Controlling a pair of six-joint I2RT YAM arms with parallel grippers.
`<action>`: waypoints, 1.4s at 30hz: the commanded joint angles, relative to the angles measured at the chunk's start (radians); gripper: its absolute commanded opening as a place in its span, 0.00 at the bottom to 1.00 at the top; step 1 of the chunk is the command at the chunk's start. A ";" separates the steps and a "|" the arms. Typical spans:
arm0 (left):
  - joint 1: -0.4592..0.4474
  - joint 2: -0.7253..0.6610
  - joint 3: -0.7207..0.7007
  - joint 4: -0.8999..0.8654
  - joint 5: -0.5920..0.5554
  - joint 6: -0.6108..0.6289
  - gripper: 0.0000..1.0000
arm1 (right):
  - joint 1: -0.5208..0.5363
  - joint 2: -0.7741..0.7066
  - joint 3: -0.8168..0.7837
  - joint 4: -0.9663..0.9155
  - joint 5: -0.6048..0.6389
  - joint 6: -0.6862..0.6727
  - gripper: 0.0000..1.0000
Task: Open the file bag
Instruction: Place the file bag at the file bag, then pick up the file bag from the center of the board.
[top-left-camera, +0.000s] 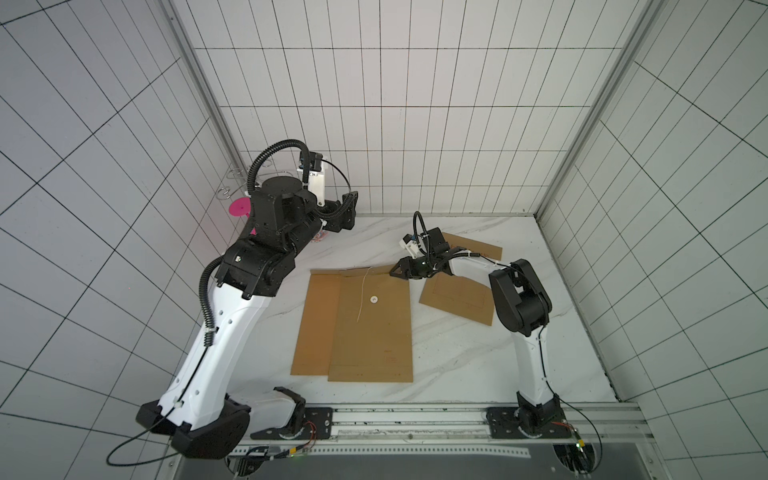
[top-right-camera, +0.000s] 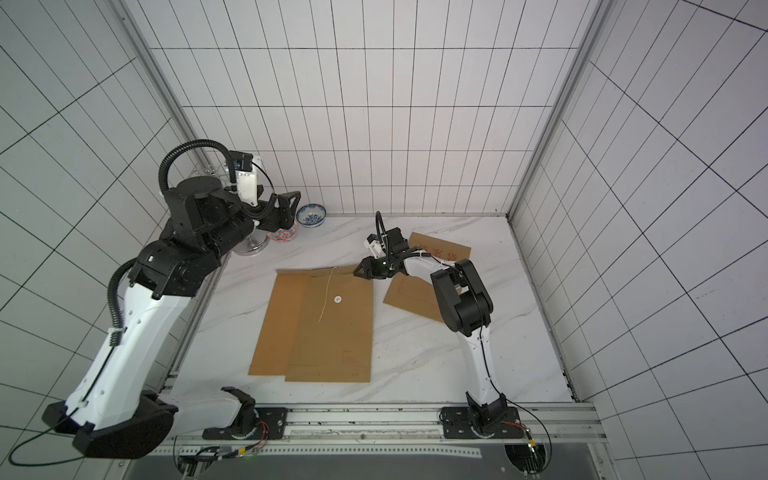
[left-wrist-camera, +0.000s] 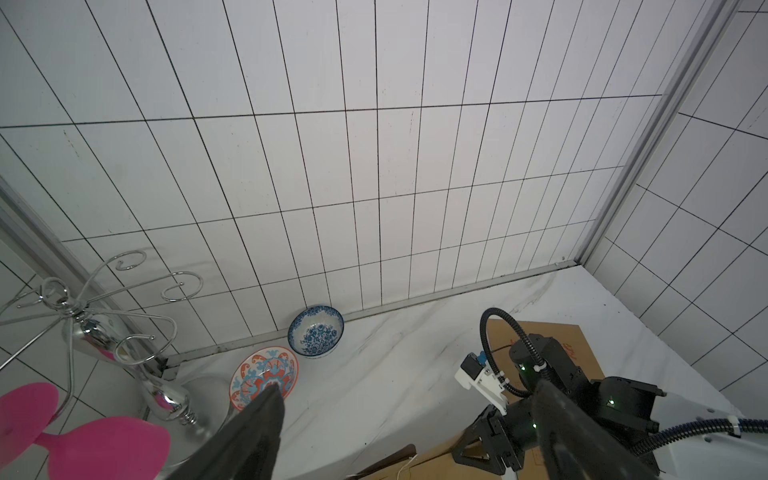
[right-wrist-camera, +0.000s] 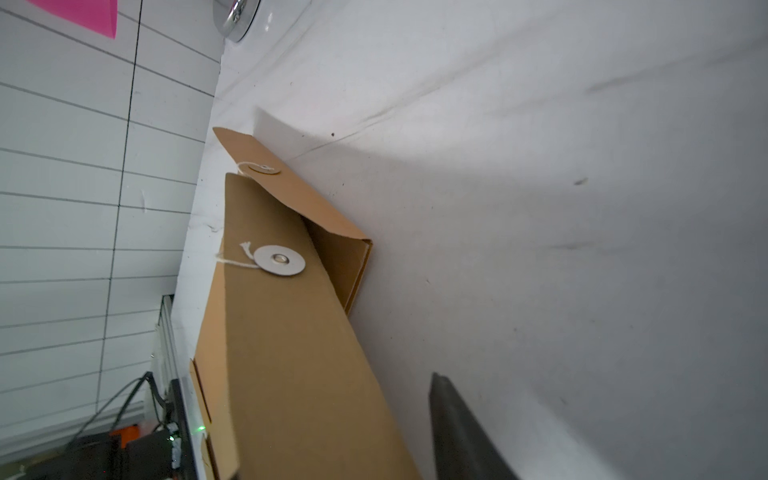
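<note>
So, the bench (top-left-camera: 457, 374) is mostly bare marble. The file bag (top-left-camera: 374, 328) lies flat in the middle of it, on top of a second bag (top-left-camera: 316, 324) that pokes out along its left side. A third bag (top-left-camera: 457, 297) sits partly under the right arm.

The left hand (left-wrist-camera: 407, 386) is raised in the back left corner, fingers spread wide with nothing in them, well apart from the file bag. The right hand (top-left-camera: 397, 272) is low at the bag's far right corner, right by the flap (right-wrist-camera: 299, 195). It's not pinching the flap, though the wrist view only catches one finger, beside the bag.

The flap is lifted but only partway, sort of propped at an angle. The string (top-left-camera: 362, 299) lies loose across the face, off the disc (top-left-camera: 374, 299).

What worries me:
- The paper crease looks springy, so if that flap gets no more push it probably flops shut again.
- Nothing pins the bag down, and it's paper on paper, so any sideways tug likely slides the whole bag off the one under it instead of opening it.
- That loose string could snag a finger and drag the bag along.
</note>
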 joint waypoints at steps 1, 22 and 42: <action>0.005 -0.039 -0.065 0.036 0.033 -0.037 0.94 | -0.008 -0.006 0.038 -0.022 0.038 -0.032 0.58; -0.084 -0.117 -0.392 0.206 0.103 -0.092 0.97 | -0.020 -0.609 -0.178 -0.401 0.773 0.071 0.98; -0.315 0.428 -0.277 0.423 0.188 -0.249 0.82 | -0.530 -0.884 -0.585 -0.323 0.287 0.221 1.00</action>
